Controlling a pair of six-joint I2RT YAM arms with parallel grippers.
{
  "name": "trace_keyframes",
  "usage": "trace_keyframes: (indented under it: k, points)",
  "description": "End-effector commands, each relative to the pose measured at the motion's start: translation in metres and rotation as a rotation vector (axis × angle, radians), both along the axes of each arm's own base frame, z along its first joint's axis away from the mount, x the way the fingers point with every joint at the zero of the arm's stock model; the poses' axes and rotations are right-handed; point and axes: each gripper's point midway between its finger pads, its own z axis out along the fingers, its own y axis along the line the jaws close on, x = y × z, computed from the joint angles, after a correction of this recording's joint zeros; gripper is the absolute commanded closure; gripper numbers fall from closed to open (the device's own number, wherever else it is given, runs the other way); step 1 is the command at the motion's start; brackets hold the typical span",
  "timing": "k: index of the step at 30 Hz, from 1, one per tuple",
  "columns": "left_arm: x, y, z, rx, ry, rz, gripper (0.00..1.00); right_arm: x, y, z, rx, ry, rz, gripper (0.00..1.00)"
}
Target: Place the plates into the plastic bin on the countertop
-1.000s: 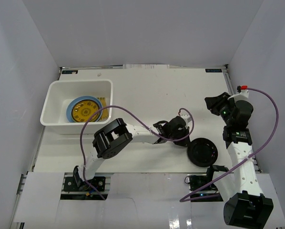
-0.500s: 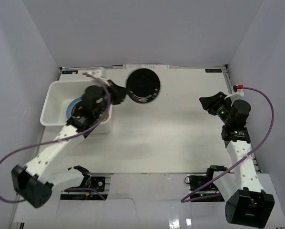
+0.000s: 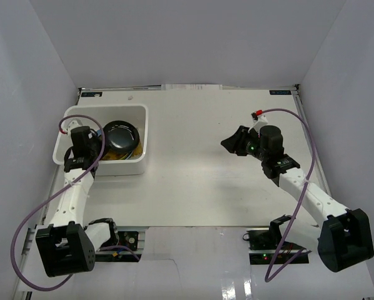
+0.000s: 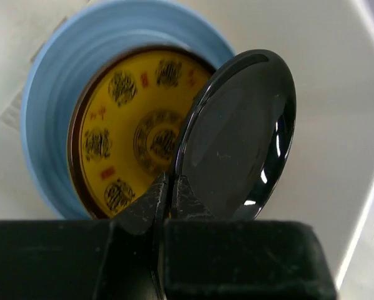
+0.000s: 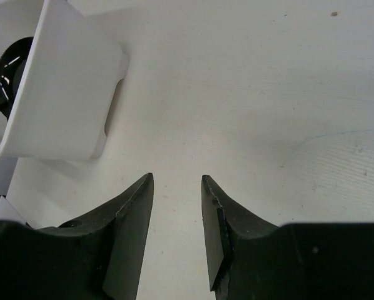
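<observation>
A glossy black plate (image 3: 120,133) hangs tilted on edge inside the white plastic bin (image 3: 72,113) at the countertop's (image 3: 193,175) back left. My left gripper (image 3: 102,139) is shut on its rim. In the left wrist view the left gripper (image 4: 169,186) pinches the black plate (image 4: 243,137) above a gold-patterned plate (image 4: 127,134), which lies on a light blue plate (image 4: 46,106). My right gripper (image 3: 228,144) hovers over the countertop's right half, open and holding nothing. In the right wrist view the right gripper (image 5: 177,179) points toward the bin (image 5: 62,106).
Grey walls (image 3: 43,62) enclose the countertop on three sides. A purple cable (image 3: 34,219) loops by the left arm, and another cable (image 3: 299,206) trails from the right arm. The bin's bare floor (image 4: 337,94) shows to the left of the stacked plates.
My left arm swung the black plate from the countertop's front right, across the back, into the bin. My right arm moved in toward the middle and its jaws opened a little wider.
</observation>
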Motion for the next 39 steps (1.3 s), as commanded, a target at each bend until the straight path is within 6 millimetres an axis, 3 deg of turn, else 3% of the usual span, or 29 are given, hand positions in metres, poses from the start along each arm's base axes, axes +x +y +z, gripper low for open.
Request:
trace_keyframes:
  k: [1, 4, 6, 7, 9, 10, 12, 13, 16, 20, 23, 25, 26, 27, 28, 30, 31, 34, 39]
  points:
    - [-0.003, 0.011, 0.033, 0.038, -0.095, 0.049, 1.00, 0.015, 0.004, 0.024, -0.008, -0.092, -0.024, 0.57]
    - [-0.006, 0.018, 0.025, 0.060, -0.061, 0.073, 1.00, 0.014, 0.010, 0.018, -0.013, -0.080, -0.013, 0.57]
    - [-0.006, 0.023, 0.019, 0.070, -0.029, 0.098, 0.94, 0.014, 0.013, 0.018, -0.012, -0.077, -0.006, 0.56]
    - [-0.005, 0.025, 0.023, 0.075, -0.032, 0.106, 0.77, 0.013, 0.015, 0.018, -0.014, -0.080, -0.002, 0.55]
    - [-0.007, 0.027, 0.038, 0.085, -0.074, 0.115, 0.66, 0.013, 0.016, 0.020, -0.023, -0.083, -0.002, 0.53]
    - [-0.006, 0.027, 0.050, 0.091, -0.114, 0.115, 0.45, 0.014, 0.016, 0.020, -0.026, -0.085, -0.006, 0.52]
    - [-0.005, 0.021, 0.073, 0.088, -0.192, 0.083, 0.23, 0.014, 0.016, 0.020, -0.029, -0.086, -0.008, 0.49]
    - [-0.006, 0.018, 0.093, 0.088, -0.246, 0.068, 0.03, 0.014, 0.017, 0.021, -0.029, -0.090, -0.007, 0.47]
    - [-0.006, -0.002, 0.112, 0.056, -0.294, -0.039, 0.02, 0.014, 0.019, 0.023, -0.031, -0.089, -0.006, 0.35]
    - [-0.012, -0.047, 0.148, -0.021, -0.402, -0.273, 0.02, 0.016, 0.015, 0.040, -0.045, -0.130, -0.018, 0.03]
    - [-0.027, -0.096, 0.179, -0.095, -0.521, -0.530, 0.02, 0.014, 0.007, 0.066, -0.076, -0.201, -0.030, 0.10]
    - [-0.043, -0.127, 0.206, -0.114, -0.603, -0.708, 0.02, 0.009, -0.006, 0.100, -0.103, -0.285, -0.063, 0.10]
    - [-0.047, -0.134, 0.208, -0.121, -0.610, -0.749, 0.02, 0.006, -0.011, 0.112, -0.105, -0.319, -0.079, 0.10]
    - [-0.057, -0.145, 0.223, -0.116, -0.653, -0.827, 0.02, 0.006, -0.020, 0.128, -0.107, -0.360, -0.124, 0.10]
    - [-0.063, -0.150, 0.230, -0.113, -0.674, -0.862, 0.02, -0.005, -0.032, 0.152, -0.093, -0.414, -0.160, 0.10]
    - [-0.076, -0.160, 0.249, -0.102, -0.724, -0.930, 0.02, -0.014, -0.050, 0.179, -0.072, -0.490, -0.238, 0.10]
    - [-0.082, -0.165, 0.253, -0.099, -0.734, -0.969, 0.02, -0.028, -0.062, 0.199, -0.040, -0.548, -0.272, 0.10]
    - [-0.095, -0.177, 0.261, -0.087, -0.762, -1.036, 0.02, -0.048, -0.086, 0.227, 0.015, -0.642, -0.366, 0.10]
    - [-0.099, -0.180, 0.256, -0.074, -0.763, -1.054, 0.02, -0.054, -0.097, 0.217, -0.007, -0.647, -0.403, 0.10]
